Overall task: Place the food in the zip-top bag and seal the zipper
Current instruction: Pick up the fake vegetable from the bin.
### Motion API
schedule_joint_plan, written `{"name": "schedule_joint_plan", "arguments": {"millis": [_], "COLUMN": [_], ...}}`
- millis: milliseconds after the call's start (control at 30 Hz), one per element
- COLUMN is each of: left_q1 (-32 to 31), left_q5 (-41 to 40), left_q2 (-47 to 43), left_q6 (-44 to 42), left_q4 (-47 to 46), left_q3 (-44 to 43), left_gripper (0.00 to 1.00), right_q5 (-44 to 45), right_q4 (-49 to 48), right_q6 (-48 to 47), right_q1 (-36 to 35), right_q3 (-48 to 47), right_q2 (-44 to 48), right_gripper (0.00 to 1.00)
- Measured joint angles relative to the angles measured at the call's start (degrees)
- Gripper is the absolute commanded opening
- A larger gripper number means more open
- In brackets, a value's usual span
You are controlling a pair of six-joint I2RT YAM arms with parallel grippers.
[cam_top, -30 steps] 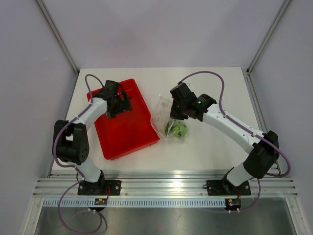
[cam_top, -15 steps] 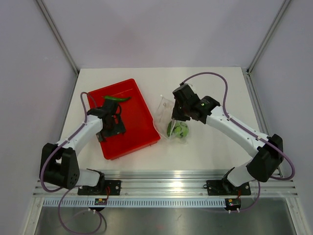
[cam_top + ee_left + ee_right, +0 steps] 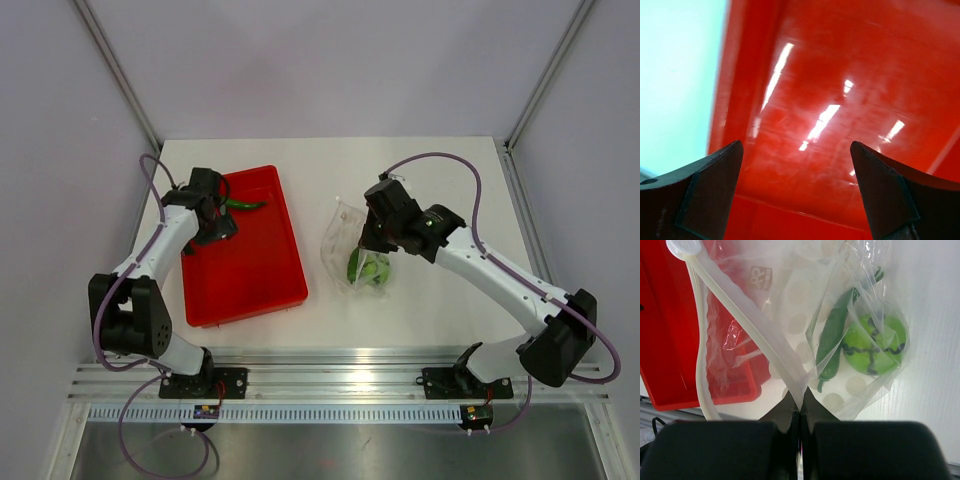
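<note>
The zip-top bag (image 3: 338, 238) is a clear dotted pouch lying right of the red tray. In the right wrist view the bag (image 3: 805, 305) holds the lime-green ball (image 3: 874, 344) and a dark green pod (image 3: 832, 337). My right gripper (image 3: 800, 399) is shut on the lower end of the pale zipper (image 3: 740, 315); from above the gripper (image 3: 369, 240) sits over the bag. Another dark green pod (image 3: 244, 204) lies at the tray's far edge. My left gripper (image 3: 214, 226) is open and empty just left of that pod; its view (image 3: 796, 147) shows the tray's floor and wall, and white table beside it.
The red tray (image 3: 250, 285) lies on the left half of the white table (image 3: 430, 310); it also shows in the left wrist view (image 3: 840, 75) and behind the bag in the right wrist view (image 3: 670, 340). Enclosure walls stand on the three far sides.
My left gripper has swung to the tray's far-left corner, and the tray has turned straighter and slid left. My right gripper has moved slightly right and nearer, still holding the bag.
</note>
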State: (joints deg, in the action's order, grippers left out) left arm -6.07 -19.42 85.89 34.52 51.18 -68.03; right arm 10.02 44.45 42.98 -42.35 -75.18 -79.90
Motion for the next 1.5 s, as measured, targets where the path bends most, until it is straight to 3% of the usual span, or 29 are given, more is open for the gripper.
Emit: {"name": "schedule_joint_plan", "arguments": {"millis": [200,367,533,767,933,1233,1500], "left_q1": [-3.56,-2.80,-0.70,0.63,1.22,3.74,5.22], "left_q5": [6.43,7.87,6.58,4.50,4.37,5.01,4.33], "left_q2": [0.11,2.38,10.91,21.40,26.58,27.61,34.62], "left_q6": [1.66,6.82,13.33,19.47,20.72,21.09,21.11], "left_q4": [-3.23,-8.76,-11.34,-13.11,-14.97,-18.71,-16.59], "left_q3": [-1.25,-4.70,-11.67,-15.04,-17.14,-17.46,-26.01], "left_gripper": [0.92,0.90,0.84,0.83,0.82,0.82,0.75], "right_q5": [-0.02,-0.04,0.04,0.55,0.94,0.96,0.94], "right_q4": [0.02,0.13,0.50,0.92,1.07,1.53,1.90], "right_q6": [0.35,0.35,0.37,0.35,0.31,0.09,-0.11], "right_q1": [0.00,0.00,0.00,0.00,0.00,0.00,0.00], "right_q3": [0.11,0.11,0.11,0.11,0.09,0.09,-0.13], "right_q2": [0.42,0.20,0.20,0.20,-0.87,-4.63,-5.27], "right_gripper": [0.00,0.00,0.00,0.00,0.00,0.00,0.00]}}
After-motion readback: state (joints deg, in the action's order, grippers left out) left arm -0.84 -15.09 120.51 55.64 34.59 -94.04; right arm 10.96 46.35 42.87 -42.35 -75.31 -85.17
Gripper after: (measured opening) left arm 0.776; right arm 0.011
